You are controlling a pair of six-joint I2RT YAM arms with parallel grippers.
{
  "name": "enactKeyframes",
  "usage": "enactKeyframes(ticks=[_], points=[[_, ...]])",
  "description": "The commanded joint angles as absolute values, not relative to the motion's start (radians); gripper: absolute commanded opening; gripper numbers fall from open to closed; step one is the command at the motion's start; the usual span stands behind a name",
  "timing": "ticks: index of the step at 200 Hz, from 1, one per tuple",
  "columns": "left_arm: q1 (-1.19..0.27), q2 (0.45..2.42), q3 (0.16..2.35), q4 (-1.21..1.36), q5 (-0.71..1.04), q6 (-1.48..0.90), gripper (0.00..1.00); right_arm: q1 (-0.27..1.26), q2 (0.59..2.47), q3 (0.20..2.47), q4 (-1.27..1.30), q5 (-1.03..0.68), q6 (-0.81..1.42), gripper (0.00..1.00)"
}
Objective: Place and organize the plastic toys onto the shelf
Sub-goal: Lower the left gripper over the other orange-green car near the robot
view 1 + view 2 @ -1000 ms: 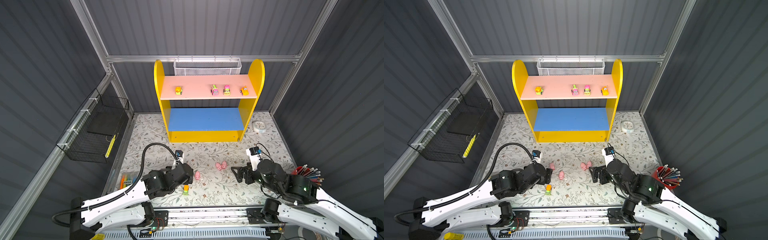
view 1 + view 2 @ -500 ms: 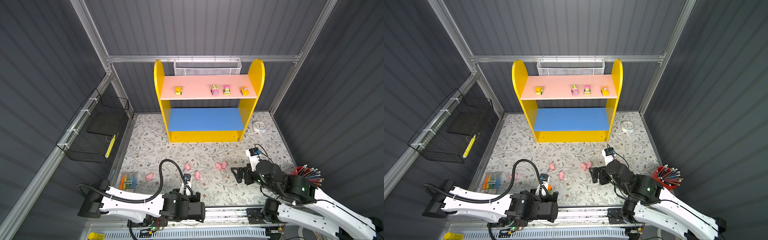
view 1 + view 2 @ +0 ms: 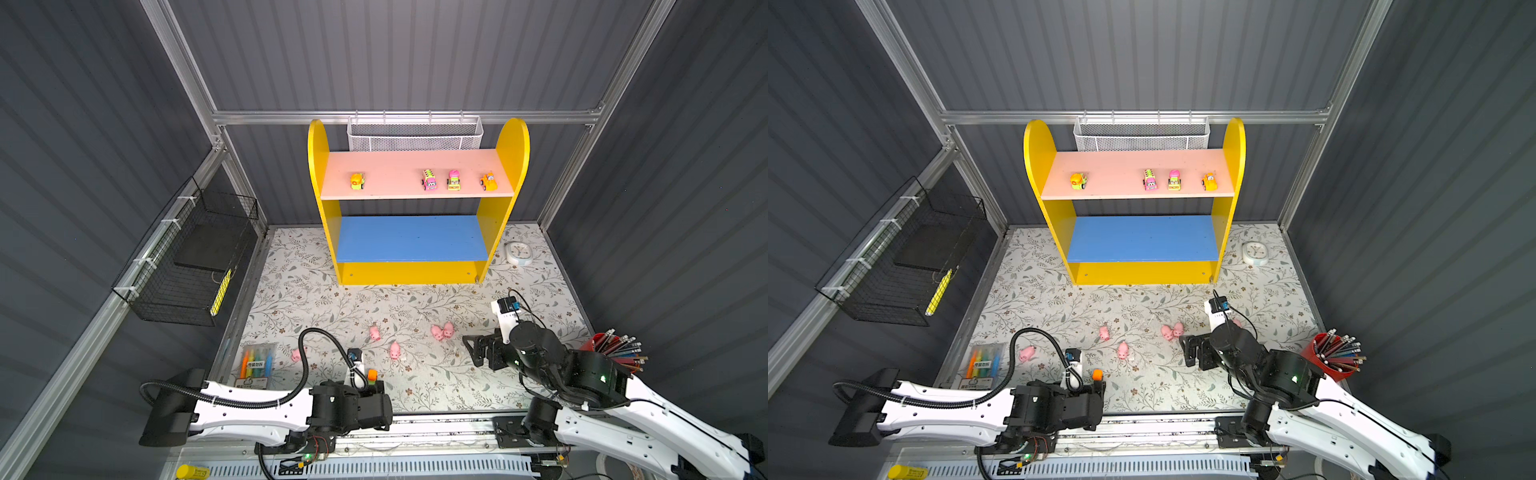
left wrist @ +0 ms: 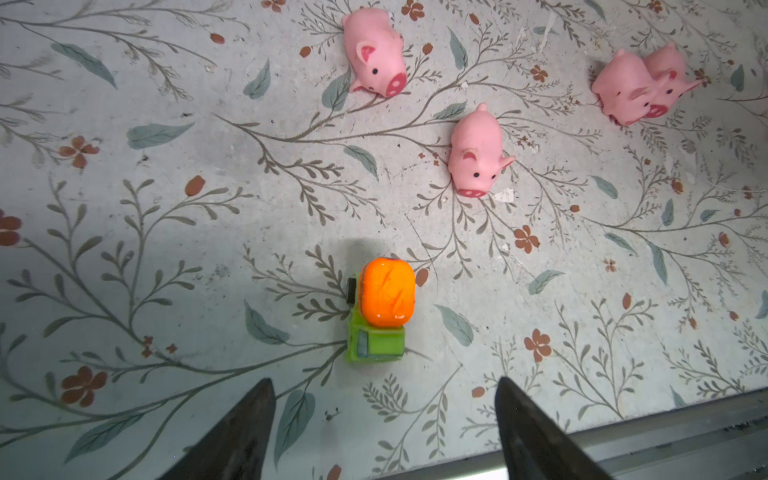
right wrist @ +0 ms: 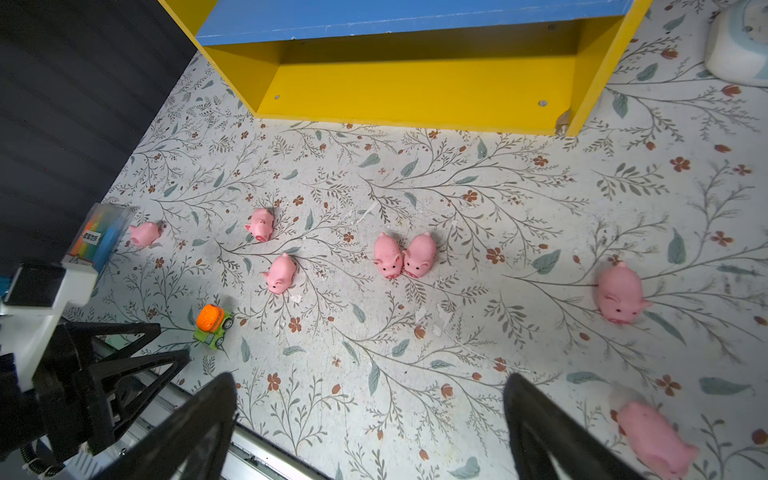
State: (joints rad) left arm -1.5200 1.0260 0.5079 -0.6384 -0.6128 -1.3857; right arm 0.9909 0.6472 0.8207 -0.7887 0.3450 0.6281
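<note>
The shelf (image 3: pixel 503 208) stands at the back of the floral mat, with several toy vehicles (image 3: pixel 429 180) on its pink upper board. An orange-and-green toy truck (image 4: pixel 380 309) sits on the mat near the front edge, just ahead of my open left gripper (image 4: pixel 383 380) and not touching it. Several pink pigs (image 3: pixel 395 350) lie scattered mid-mat, two of them touching (image 5: pixel 401 254). My right gripper (image 5: pixel 370 376) hovers open and empty at the right, with two more pigs (image 5: pixel 619 295) beside it.
A white clock (image 3: pixel 518 252) lies right of the shelf. There is a red pencil cup (image 3: pixel 602 353) at the right front and a highlighter pack (image 3: pixel 255 363) at the left front. A black wire basket (image 3: pixel 195 266) hangs on the left wall, and a white mesh basket (image 3: pixel 415 135) hangs behind the shelf.
My left arm has pulled back from over the mat and now lies low along the front rail, with the gripper behind the truck. The truck, the pigs and the right arm have stayed put.
</note>
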Motion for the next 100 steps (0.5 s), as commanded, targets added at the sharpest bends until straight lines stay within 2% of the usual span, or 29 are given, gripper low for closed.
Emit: enactKeyframes(ticks=[1, 26, 57, 100], points=[[-1.48, 1.07, 0.482, -0.536, -0.537, -1.303, 0.82, 0.994, 0.641, 0.81, -0.79, 0.372, 0.636, 0.99], [-1.452, 1.084, 0.467, -0.518, -0.529, -1.295, 0.78, 0.995, 0.622, 0.805, -0.802, 0.38, 0.638, 0.99], [-1.399, 1.1, 0.461, -0.495, -0.5, -1.253, 0.68, 0.995, 0.616, 0.795, -0.795, 0.376, 0.64, 0.99], [-1.334, 1.165, 0.48, -0.465, -0.458, -1.177, 0.62, 0.995, 0.606, 0.784, -0.8, 0.376, 0.644, 0.99]])
